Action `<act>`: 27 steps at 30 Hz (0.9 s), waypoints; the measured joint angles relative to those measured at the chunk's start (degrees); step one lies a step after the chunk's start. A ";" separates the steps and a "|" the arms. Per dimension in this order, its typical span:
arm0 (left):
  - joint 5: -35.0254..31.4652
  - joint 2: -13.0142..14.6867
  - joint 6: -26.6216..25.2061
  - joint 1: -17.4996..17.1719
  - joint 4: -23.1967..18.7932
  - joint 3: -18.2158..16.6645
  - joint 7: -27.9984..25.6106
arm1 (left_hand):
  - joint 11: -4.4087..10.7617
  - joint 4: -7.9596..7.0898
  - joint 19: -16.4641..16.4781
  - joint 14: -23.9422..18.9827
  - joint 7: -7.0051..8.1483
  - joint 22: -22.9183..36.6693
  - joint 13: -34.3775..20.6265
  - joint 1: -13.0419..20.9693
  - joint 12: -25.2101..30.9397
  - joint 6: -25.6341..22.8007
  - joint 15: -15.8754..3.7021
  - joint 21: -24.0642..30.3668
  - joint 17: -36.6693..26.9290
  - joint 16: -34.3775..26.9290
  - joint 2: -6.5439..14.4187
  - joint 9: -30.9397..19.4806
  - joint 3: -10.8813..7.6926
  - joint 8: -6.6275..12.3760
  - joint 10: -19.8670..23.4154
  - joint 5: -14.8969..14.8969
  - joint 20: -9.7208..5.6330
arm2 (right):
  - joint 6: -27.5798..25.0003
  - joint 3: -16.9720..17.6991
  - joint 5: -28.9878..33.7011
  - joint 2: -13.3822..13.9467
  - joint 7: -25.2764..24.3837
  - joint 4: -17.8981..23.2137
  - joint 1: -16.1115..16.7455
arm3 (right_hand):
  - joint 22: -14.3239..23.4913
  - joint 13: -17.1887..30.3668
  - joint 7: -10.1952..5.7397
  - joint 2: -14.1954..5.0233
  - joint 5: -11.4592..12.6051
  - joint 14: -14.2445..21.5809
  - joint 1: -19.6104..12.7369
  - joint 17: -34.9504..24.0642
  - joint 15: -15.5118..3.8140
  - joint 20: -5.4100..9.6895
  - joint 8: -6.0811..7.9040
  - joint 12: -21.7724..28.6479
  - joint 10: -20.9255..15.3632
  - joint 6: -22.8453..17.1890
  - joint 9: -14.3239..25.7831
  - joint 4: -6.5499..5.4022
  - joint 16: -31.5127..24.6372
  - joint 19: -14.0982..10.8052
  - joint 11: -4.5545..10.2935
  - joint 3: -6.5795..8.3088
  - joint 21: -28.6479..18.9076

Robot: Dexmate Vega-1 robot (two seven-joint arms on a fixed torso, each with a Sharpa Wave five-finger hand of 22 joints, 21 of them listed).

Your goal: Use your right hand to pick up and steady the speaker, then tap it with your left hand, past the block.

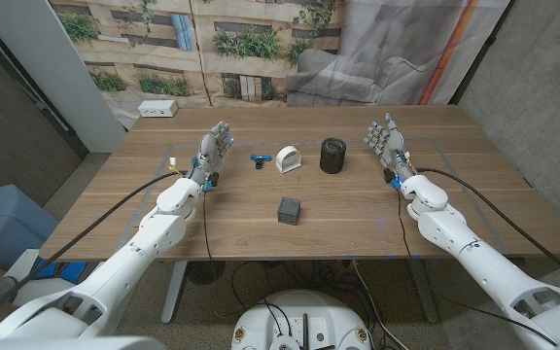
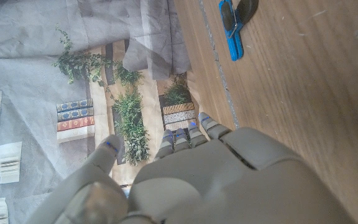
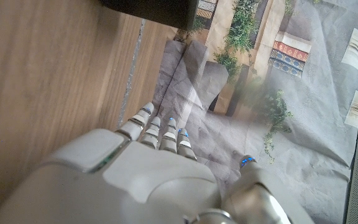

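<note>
In the head view, your left hand (image 1: 214, 151) stands over the wooden table (image 1: 358, 219) at about nine o'clock from the table's middle, fingers extended and slightly apart, holding nothing. Your right hand (image 1: 387, 144) mirrors it at about three o'clock, fingers likewise spread and empty. The speaker (image 1: 332, 155), a dark upright cylinder, stands on the table between the two hands, nearer your right hand and apart from it. Just beside it, at its nine o'clock, sits a small white object (image 1: 288, 158), and further the same way lies a small blue and black tool (image 1: 259, 159), near your left hand. The block (image 1: 289, 209), a dark grey cube, sits at about six o'clock from the white object, closer to you. A white power strip (image 1: 157, 109) lies at the far left corner. In the left wrist view, you see the palm of your left hand (image 2: 216, 177) with fingertips (image 2: 191, 134) reaching out together, gripping nothing, and the blue tool (image 2: 232, 28) on the wood beyond. In the right wrist view, your right hand (image 3: 148, 180) shows loosely extended fingers (image 3: 151, 127), also empty, with the dark base of the speaker (image 3: 151, 9) at the frame's edge.
</note>
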State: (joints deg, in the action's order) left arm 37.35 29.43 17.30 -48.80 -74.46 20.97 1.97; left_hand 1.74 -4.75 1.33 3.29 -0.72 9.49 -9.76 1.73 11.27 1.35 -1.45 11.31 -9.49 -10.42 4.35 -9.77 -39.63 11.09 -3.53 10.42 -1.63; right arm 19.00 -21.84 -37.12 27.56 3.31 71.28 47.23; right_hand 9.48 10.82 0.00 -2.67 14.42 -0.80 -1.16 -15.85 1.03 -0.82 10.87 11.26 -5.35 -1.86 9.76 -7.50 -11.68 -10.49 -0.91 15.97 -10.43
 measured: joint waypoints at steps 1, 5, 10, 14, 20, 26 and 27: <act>-0.01 0.17 0.02 -0.20 -0.23 -0.03 0.00 | 0.00 0.00 0.00 0.00 0.00 0.00 0.00 0.00 0.00 0.00 0.00 0.00 0.00 0.00 0.00 0.00 0.00 0.00 0.00 0.00 0.00 | 0.52 -0.17 0.23 -0.19 0.39 -0.43 -0.13 | 0.01 0.00 -0.04 0.00 0.03 0.02 0.00 0.04 -0.02 0.00 0.00 0.00 0.00 -0.04 0.00 0.00 0.00 0.00 0.00 0.00 0.00; -0.18 0.46 0.08 -0.57 -0.69 -0.06 -0.16 | 0.00 0.00 0.30 0.00 0.00 0.00 0.00 0.00 0.00 0.00 0.00 0.00 0.00 0.00 0.00 0.00 0.00 0.00 0.00 0.00 -0.30 | 1.28 -0.63 0.73 -0.49 1.13 -1.52 -0.52 | 0.00 0.00 -0.30 0.00 0.22 0.22 0.00 0.17 -0.22 0.00 0.00 0.00 0.00 -0.30 0.00 0.00 0.00 0.00 0.00 0.00 0.00; -0.45 0.79 0.07 -1.35 -2.17 -0.20 -1.12 | 0.01 0.24 0.30 -0.27 0.00 0.00 0.01 0.00 0.00 -0.45 -0.16 0.00 0.01 0.00 0.00 0.00 -0.24 0.00 0.02 0.00 -0.31 | 2.59 -1.06 1.34 -0.76 2.28 -3.24 -1.23 | 0.00 -0.01 -0.30 0.01 0.22 0.54 -0.01 0.17 -0.53 0.20 0.00 0.00 -0.40 -0.30 -0.01 0.16 -0.24 -0.20 0.40 0.16 0.00; -0.76 1.30 -0.58 -2.18 -3.98 -0.35 -2.37 | -0.01 0.24 0.30 -0.44 0.00 0.00 0.01 0.00 0.00 -0.45 0.00 0.00 0.01 0.00 0.00 0.00 -0.24 0.00 0.47 0.00 -0.31 | 4.26 -1.30 2.08 -0.68 3.62 -4.51 -1.79 | -0.09 -0.01 -0.30 0.13 0.22 0.53 -0.12 0.44 -0.53 0.20 0.00 0.00 -0.40 -0.30 -0.01 0.41 -0.24 -0.20 0.41 -0.10 0.00; -0.84 1.74 -1.95 -3.28 -6.30 -0.67 -4.27 | -0.10 0.24 0.81 -0.44 0.00 -0.01 0.01 0.00 0.00 -0.45 0.00 0.00 0.01 0.00 -0.01 0.01 -0.24 0.00 0.55 0.00 -0.41 | 6.17 -1.69 3.64 0.25 4.85 -5.66 -2.50 | -0.16 -0.01 -0.09 1.47 0.22 0.53 -1.47 0.82 -0.53 0.44 -0.29 0.00 -0.40 0.56 -0.01 1.49 -0.24 0.04 0.40 -0.02 0.00; -0.91 2.41 -3.57 -4.52 -9.08 -1.04 -6.32 | 0.09 0.24 0.81 -1.05 0.21 -0.01 0.01 0.00 0.00 -0.66 0.00 0.00 0.01 0.00 -0.01 0.01 -0.24 0.00 1.06 0.00 -0.41 | 7.98 -2.27 5.41 1.23 6.36 -7.21 -3.57 | -0.15 -0.01 0.11 2.13 0.22 0.53 -2.13 1.23 -0.53 0.62 -0.36 0.00 0.18 1.17 -0.01 2.79 -0.24 0.23 0.26 -0.43 0.00; -0.93 2.47 -3.66 -4.60 -9.29 -1.06 -6.44 | 0.07 0.24 0.83 -1.05 0.21 -0.01 0.01 0.00 0.00 -0.66 0.01 0.00 0.01 0.00 -0.01 0.01 -0.24 0.00 1.19 0.00 -0.39 | 8.13 -2.32 5.55 1.30 6.53 -7.36 -3.66 | -0.15 -0.04 0.10 2.67 0.22 0.53 -2.67 1.38 -0.53 0.62 -0.36 -0.22 0.24 1.19 -0.01 3.11 -0.24 0.23 0.20 -0.41 0.00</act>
State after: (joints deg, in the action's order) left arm 36.42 31.91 13.64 -53.40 -83.75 19.91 -4.46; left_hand 1.82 -4.51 2.16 2.24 -0.51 9.48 -9.75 1.74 11.26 0.69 -1.45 11.31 -9.48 -10.41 4.35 -9.76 -39.87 11.09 -2.33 10.41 -2.02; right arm 27.13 -24.16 -31.58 28.86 9.83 63.92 43.57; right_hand 9.33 10.77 0.10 0.00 14.64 -0.27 -3.83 -14.47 0.50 -0.20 10.51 11.04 -5.11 -0.67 9.74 -4.40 -11.91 -10.26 -0.71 15.57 -10.42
